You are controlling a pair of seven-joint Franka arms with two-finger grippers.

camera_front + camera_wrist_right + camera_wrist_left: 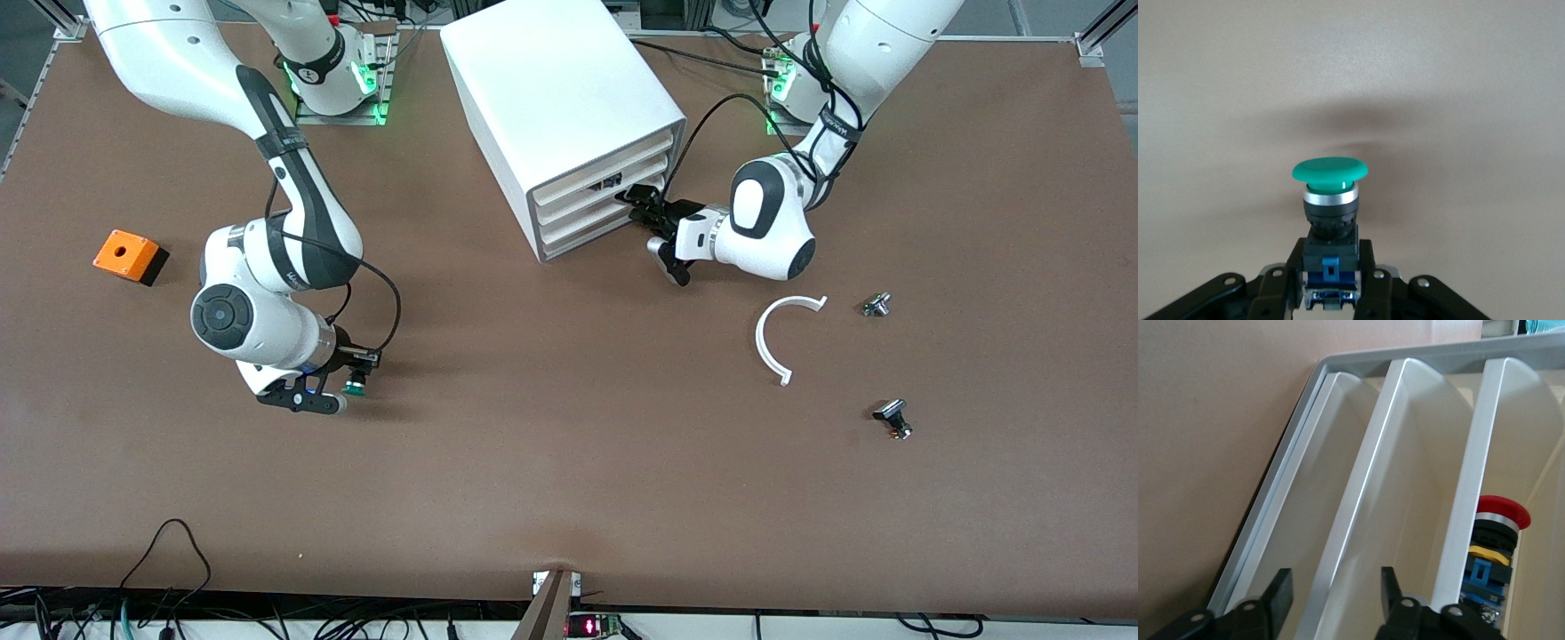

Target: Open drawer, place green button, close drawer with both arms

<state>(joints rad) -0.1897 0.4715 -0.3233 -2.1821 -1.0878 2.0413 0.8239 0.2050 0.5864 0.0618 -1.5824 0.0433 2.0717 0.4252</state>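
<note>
The white cabinet [551, 80] stands at the table's middle, with all four drawers pushed in. The lowest drawer [582, 238] is nearest the table. My left gripper [642, 203] is at the drawer fronts. In the left wrist view it [1333, 577] is open, with its fingers on either side of the middle of the three white lips. The lowest drawer's lip [1281, 520] lies beside one finger. My right gripper [342, 391] is low over the table toward the right arm's end. It [1331, 267] is shut on the green-capped button [1331, 170], also seen in the front view [356, 387].
An orange box with a hole [130, 256] lies near the right arm's end. A white curved piece [772, 342] and two metal buttons [877, 305] [893, 418] lie toward the left arm's end. A red-capped button [1501, 510] sits in the second drawer from the top.
</note>
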